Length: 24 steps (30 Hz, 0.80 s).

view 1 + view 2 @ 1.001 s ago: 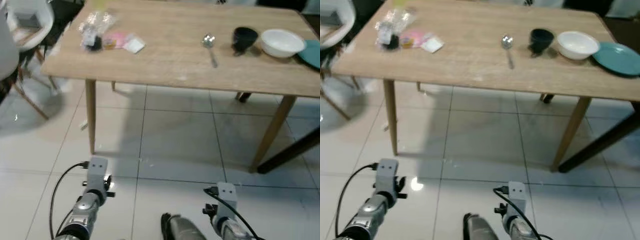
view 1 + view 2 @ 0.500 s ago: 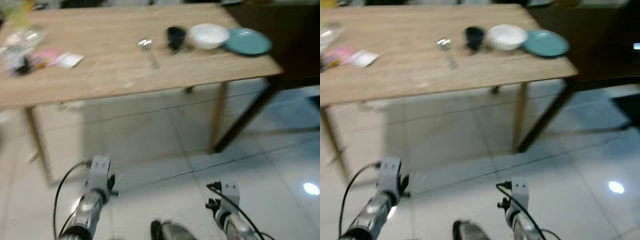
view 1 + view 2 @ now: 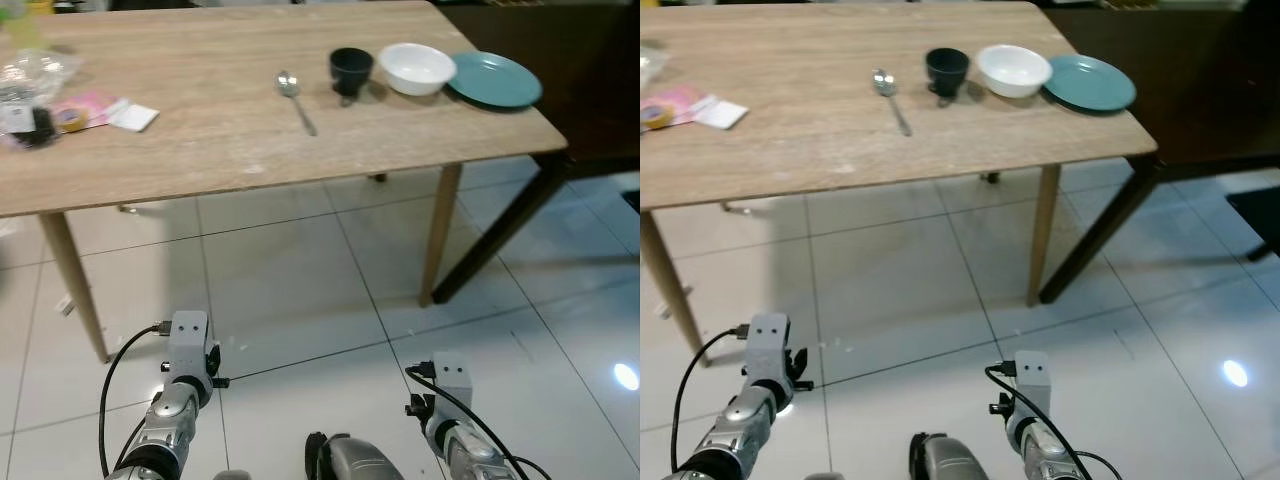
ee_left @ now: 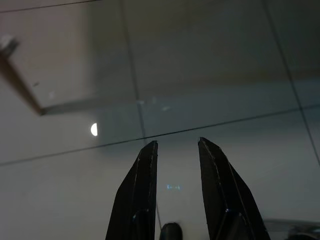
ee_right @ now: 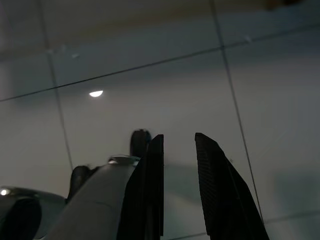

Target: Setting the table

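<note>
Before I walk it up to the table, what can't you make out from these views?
- Cup contents: interior too dark, head views.
- Clutter at the table's left end: cut off by the frame edge, too small to identify.
- Table far legs: hidden under the top.
- Left hand, right hand: wrist views face floor tiles.

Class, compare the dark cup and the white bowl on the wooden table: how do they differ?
The dark cup is near-black, narrower and taller; the white bowl is pale, wider and shallower. The cup stands nearer the spoon, the bowl beside the teal plate. Both sit upright on the table.
</note>
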Tool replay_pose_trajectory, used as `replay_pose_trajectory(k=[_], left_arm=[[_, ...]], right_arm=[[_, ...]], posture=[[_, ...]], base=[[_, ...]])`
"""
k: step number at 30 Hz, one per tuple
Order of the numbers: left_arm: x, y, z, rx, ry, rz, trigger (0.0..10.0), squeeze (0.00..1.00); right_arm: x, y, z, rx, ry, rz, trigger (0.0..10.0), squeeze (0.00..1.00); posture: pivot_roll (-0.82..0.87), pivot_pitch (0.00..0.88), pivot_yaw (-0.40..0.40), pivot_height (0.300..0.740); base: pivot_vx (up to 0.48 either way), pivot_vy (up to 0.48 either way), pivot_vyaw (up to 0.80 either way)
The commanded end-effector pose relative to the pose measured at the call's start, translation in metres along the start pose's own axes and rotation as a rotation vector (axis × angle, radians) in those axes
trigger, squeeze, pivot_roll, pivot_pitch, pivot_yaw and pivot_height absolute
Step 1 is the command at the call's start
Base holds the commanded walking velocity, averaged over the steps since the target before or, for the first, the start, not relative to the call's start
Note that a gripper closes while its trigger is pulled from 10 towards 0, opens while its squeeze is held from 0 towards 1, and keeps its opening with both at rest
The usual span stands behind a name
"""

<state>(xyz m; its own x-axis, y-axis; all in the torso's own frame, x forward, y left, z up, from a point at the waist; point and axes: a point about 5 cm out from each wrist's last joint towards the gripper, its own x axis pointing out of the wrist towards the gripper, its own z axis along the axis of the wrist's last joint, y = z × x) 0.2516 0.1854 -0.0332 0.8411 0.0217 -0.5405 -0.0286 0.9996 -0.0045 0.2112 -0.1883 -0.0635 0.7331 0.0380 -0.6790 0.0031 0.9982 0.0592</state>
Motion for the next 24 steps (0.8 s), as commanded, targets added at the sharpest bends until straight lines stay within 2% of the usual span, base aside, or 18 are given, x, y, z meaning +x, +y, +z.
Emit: replay_pose_trajectory(k=[1, 4, 5, 6, 7, 8, 12, 13, 14, 16, 19, 20, 21, 24], left_arm=[[-0.003, 0.002, -0.006, -0.007, 0.014, 0.006, 10.0, 0.00], [-0.002, 0.002, -0.001, -0.007, -0.007, 0.000, 10.0, 0.00], [-0.001, 0.003, 0.018, 0.021, -0.118, -0.022, 10.0, 0.00], [-0.001, 0.003, 0.018, 0.021, -0.118, -0.022, 10.0, 0.00], [-0.002, 0.004, 0.029, 0.026, -0.180, -0.035, 10.0, 0.00], [-0.004, 0.004, 0.046, 0.020, -0.273, -0.061, 10.0, 0.00], [-0.006, 0.003, 0.057, 0.014, -0.325, -0.084, 10.0, 0.00], [-0.007, 0.002, 0.065, 0.012, -0.365, -0.100, 10.0, 0.00], [-0.009, -0.001, 0.081, 0.011, -0.430, -0.125, 10.0, 0.00], [-0.009, -0.001, 0.081, 0.011, -0.430, -0.125, 10.0, 0.00], [-0.008, -0.008, 0.103, -0.033, -0.481, -0.147, 10.0, 0.00], [-0.008, -0.008, 0.103, -0.033, -0.481, -0.147, 10.0, 0.00], [-0.007, -0.015, 0.109, -0.027, -0.479, -0.161, 10.0, 0.00], [-0.005, -0.021, 0.111, -0.022, -0.473, -0.175, 10.0, 0.00]], right_arm=[[-0.001, -0.003, -0.001, 0.021, -0.002, -0.010, 10.0, 0.00], [0.000, -0.004, 0.005, 0.013, -0.032, -0.003, 10.0, 0.00], [-0.001, -0.003, 0.028, -0.038, -0.184, 0.047, 10.0, 0.00], [-0.001, -0.003, 0.028, -0.038, -0.184, 0.047, 10.0, 0.00], [-0.003, -0.002, 0.043, -0.048, -0.281, 0.070, 10.0, 0.00], [-0.008, -0.003, 0.065, -0.040, -0.427, 0.081, 10.0, 0.00], [-0.012, -0.005, 0.078, -0.038, -0.505, 0.075, 10.0, 0.00], [-0.015, -0.006, 0.089, -0.030, -0.567, 0.061, 10.0, 0.00], [-0.021, -0.008, 0.111, -0.012, -0.672, 0.035, 10.0, 0.00], [-0.021, -0.008, 0.111, -0.012, -0.672, 0.035, 10.0, 0.00], [-0.027, -0.010, 0.143, 0.021, -0.773, 0.003, 10.0, 0.00], [-0.027, -0.010, 0.143, 0.021, -0.773, 0.003, 10.0, 0.00], [-0.026, -0.006, 0.151, 0.023, -0.777, 0.014, 10.0, 0.00], [-0.023, -0.004, 0.151, 0.011, -0.756, 0.028, 10.0, 0.00]], posture=[[0.07, 0.065, -0.010, 0.740], [0.07, 0.067, -0.009, 0.740], [0.07, 0.078, -0.007, 0.740], [0.07, 0.078, -0.007, 0.740], [0.07, 0.080, -0.007, 0.740], [0.07, 0.080, -0.007, 0.740], [0.07, 0.089, -0.009, 0.740], [0.07, 0.089, -0.009, 0.740], [0.07, 0.094, -0.009, 0.740], [0.07, 0.094, -0.009, 0.740], [0.07, 0.094, -0.008, 0.740], [0.07, 0.094, -0.008, 0.740], [0.06, 0.100, -0.010, 0.740], [0.06, 0.100, -0.012, 0.740]], base=[[0.000, 0.000, 0.00], [0.000, 0.000, 0.00], [0.000, 0.000, 0.00], [0.000, 0.000, 0.00], [0.000, 0.000, 0.00], [0.000, 0.000, 0.00], [0.000, 0.000, 0.00], [0.000, 0.000, 0.00], [0.000, 0.000, 0.00], [0.000, 0.000, 0.00], [0.000, 0.000, 0.00], [0.000, 0.000, 0.00], [0.000, 0.000, 0.00], [0.000, 0.000, 0.00]])
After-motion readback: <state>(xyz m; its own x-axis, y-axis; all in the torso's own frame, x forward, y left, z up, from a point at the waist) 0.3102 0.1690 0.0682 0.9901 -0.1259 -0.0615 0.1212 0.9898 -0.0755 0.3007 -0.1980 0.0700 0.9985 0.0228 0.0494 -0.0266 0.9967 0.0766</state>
